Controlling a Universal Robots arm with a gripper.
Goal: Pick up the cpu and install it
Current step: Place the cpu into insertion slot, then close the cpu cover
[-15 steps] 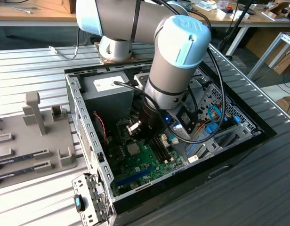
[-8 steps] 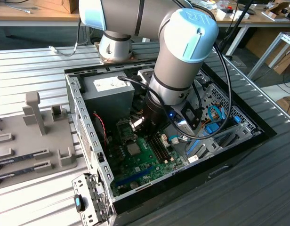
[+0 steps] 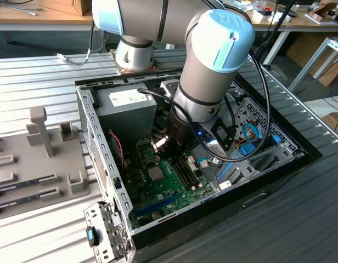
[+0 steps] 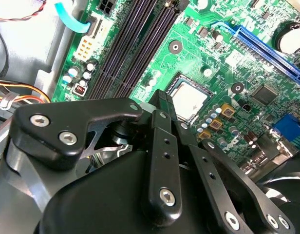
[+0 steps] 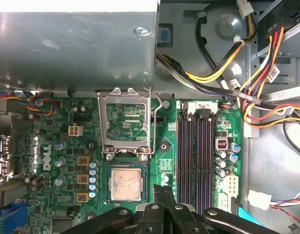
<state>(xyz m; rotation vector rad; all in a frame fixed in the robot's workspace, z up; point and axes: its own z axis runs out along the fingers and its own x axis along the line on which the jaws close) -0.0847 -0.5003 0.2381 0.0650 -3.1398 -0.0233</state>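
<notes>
Install step: cpu [image 5: 126,183] is seated in socket [image 5: 144,185] w/ lid [image 5: 104,126] not yet closed; jaws are pressed together, empty, just beside it.

The cpu [image 5: 126,183] is a small flat square chip with a dull silvery metal top. It lies level and squared up in its socket [image 5: 109,184] on the green motherboard [image 5: 67,117]. It sits uncovered just beside the tips of the gripper [image 5: 163,191], not held between them.

arm [image 3: 213,82]: grey tubes, light-blue caps | tool [image 4: 162,100]: black linkages, silver screws
</notes>
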